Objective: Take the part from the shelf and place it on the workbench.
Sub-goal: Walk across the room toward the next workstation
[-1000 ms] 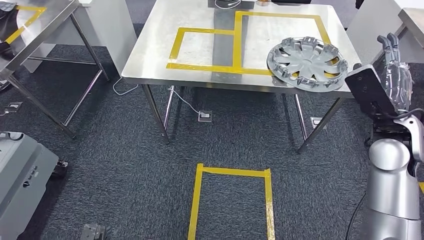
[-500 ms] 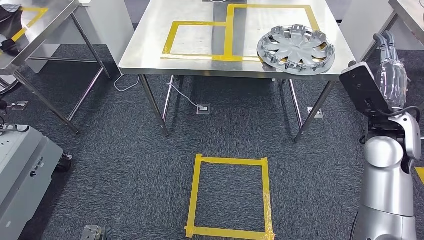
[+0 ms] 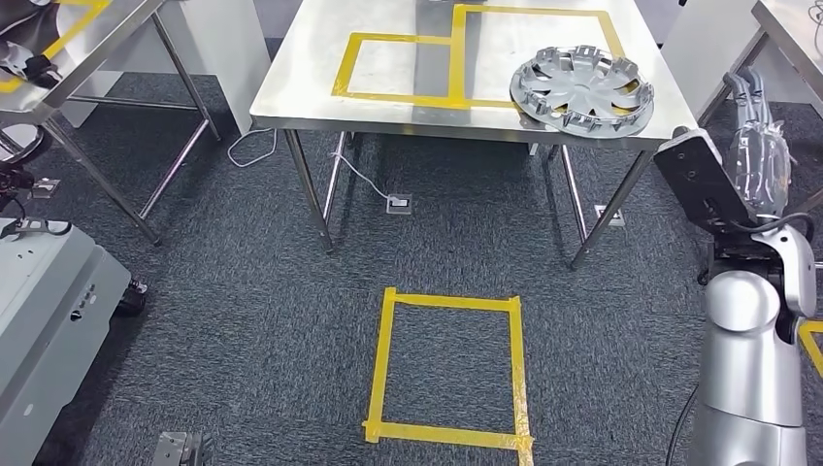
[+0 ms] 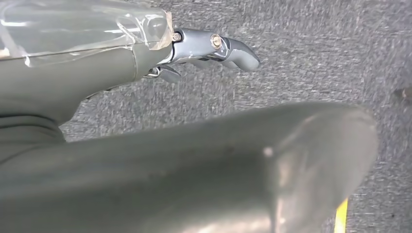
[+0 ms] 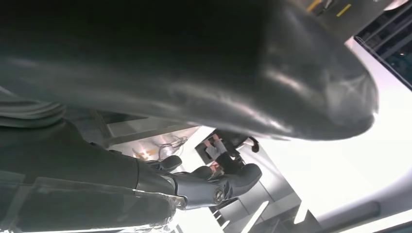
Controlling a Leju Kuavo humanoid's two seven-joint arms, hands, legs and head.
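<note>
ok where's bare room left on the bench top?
Free: the small taped square, and the bench strip to its left. The big taped rectangle is bare in its far half. Crowded: near right corner, where the hubcap lies over the tape.

Nothing readable from where I'm standing — no labels, brand names or numbers on anything. The only markings are plain yellow tape outlines [image 3: 448, 367] on the carpet and more yellow tape rectangles on the steel workbench [image 3: 311, 87] — no lettering on any of them.
</note>
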